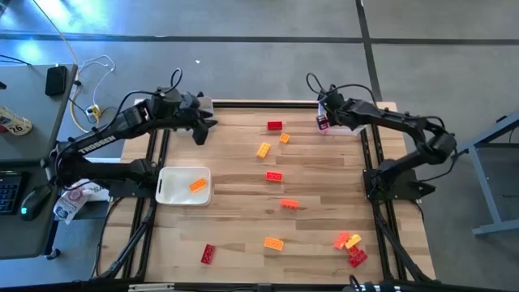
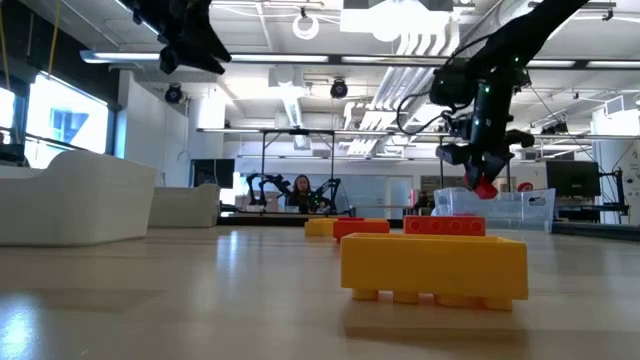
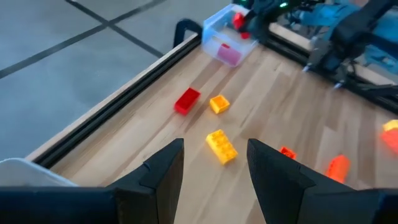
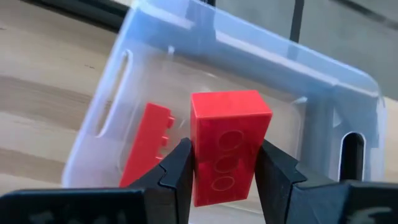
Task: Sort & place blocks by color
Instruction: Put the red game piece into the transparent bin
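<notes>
My right gripper [image 4: 225, 180] is shut on a red block [image 4: 227, 146] above the clear tray [image 4: 273, 68] at the table's far right; one red block [image 4: 148, 148] lies inside that tray. The high view shows this gripper [image 1: 324, 121] over the tray. My left gripper [image 1: 199, 123] hovers open over the far left of the table, empty. Past its fingers [image 3: 214, 168] lie a red block [image 3: 186, 101], an orange one [image 3: 219, 104] and a yellow-orange one [image 3: 222, 146]. The white tray [image 1: 172, 193] holds an orange block [image 1: 198, 185]. My right gripper pinches the red block by its two opposite side walls [image 4: 199, 163] between both fingers [image 4: 177, 171], coming from above and pointing down. The block is lifted clear and hangs over the clear tray's inside [image 2: 486, 188], its face with round marks toward the wrist camera.
More blocks lie flat on the wood: red [image 1: 274, 176], orange [image 1: 289, 203], orange [image 1: 273, 242], red [image 1: 208, 254], and a cluster of red and yellow ones [image 1: 350, 246] at the near right. A dark rail [image 1: 259, 103] frames the table.
</notes>
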Controlling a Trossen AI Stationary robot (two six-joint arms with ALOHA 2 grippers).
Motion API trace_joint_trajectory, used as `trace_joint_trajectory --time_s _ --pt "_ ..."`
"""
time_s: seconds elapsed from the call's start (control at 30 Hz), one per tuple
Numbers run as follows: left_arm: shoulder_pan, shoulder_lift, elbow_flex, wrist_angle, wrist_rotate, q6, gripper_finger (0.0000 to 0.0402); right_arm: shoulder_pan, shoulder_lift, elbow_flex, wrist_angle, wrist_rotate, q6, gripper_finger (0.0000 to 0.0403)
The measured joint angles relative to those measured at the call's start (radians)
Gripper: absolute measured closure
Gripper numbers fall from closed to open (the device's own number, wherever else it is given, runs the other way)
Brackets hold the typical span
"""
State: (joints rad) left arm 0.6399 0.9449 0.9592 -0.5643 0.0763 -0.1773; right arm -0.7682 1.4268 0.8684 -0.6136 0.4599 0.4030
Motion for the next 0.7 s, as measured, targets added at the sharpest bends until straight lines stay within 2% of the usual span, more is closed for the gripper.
trace_joint_trajectory --time_s 0.3,0.7 --pt "-0.082 0.078 0.000 0.012 -0.003 -0.030 0.0238 -0.066 0.061 0.000 0.000 -0.095 0.015 0.0290" --pt "-0.185 0.262 0.000 0.101 -0.104 -0.030 0.0238 -0.098 0.067 0.000 -0.003 -0.234 -0.031 0.0261"
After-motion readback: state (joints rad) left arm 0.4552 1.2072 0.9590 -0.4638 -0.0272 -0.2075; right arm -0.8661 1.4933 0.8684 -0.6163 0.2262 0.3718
